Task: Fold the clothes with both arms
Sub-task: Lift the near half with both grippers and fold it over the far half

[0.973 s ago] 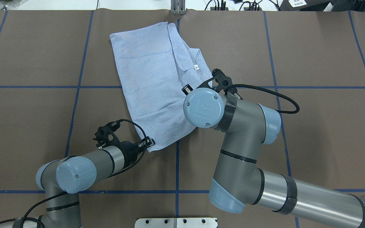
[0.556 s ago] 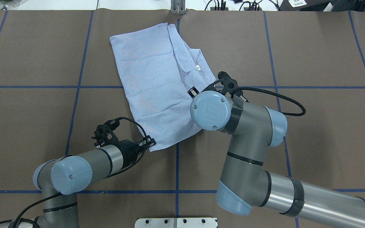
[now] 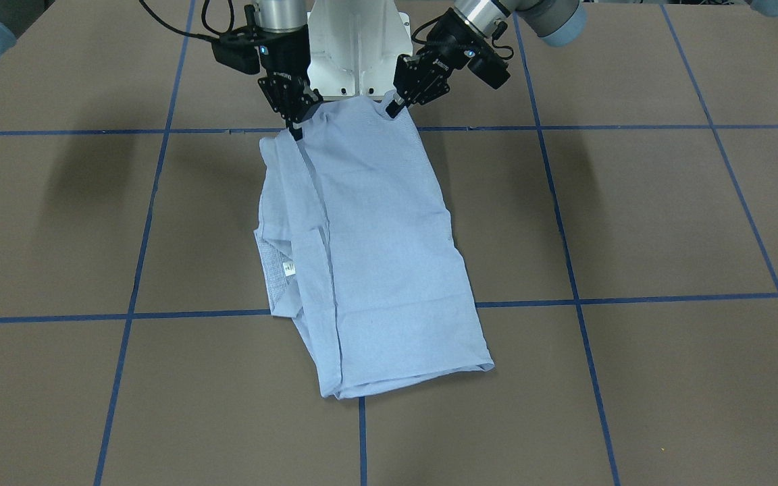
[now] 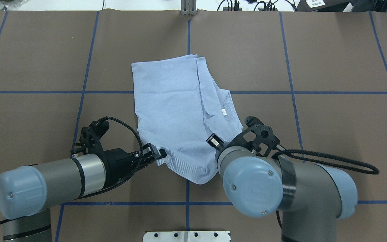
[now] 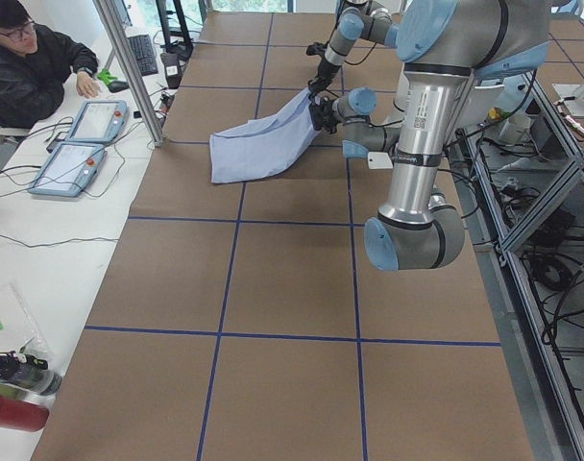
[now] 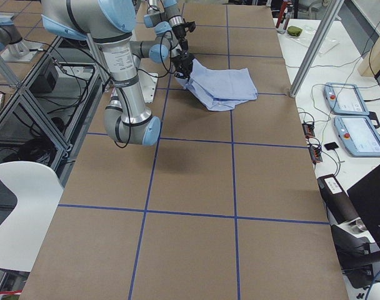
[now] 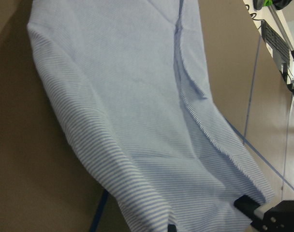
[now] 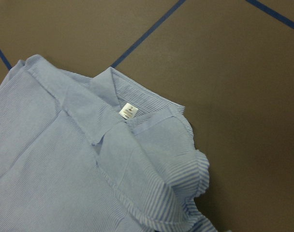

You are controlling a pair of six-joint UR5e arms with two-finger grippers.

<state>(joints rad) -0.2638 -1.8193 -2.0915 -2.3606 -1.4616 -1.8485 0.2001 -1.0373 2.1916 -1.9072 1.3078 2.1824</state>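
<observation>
The light-blue striped shirt lies folded on the brown table, collar and white neck label on the right. My left gripper is shut on its near left corner. My right gripper is shut on its near right edge. The near hem sags between them, lifted off the table. In the front-facing view the shirt trails away from the left gripper and right gripper. The right wrist view shows the collar and label; the left wrist view shows the shirt stretching away.
Blue tape lines grid the brown table. The white pedestal base stands just behind the grippers. A metal post stands at the far edge. An operator sits by teach pendants beyond the far side.
The right gripper has drawn back toward the robot's base, dragging the shirt with it. Its far edge has slid from the table's far edge toward the middle. The left has just shut; the right stays shut.
</observation>
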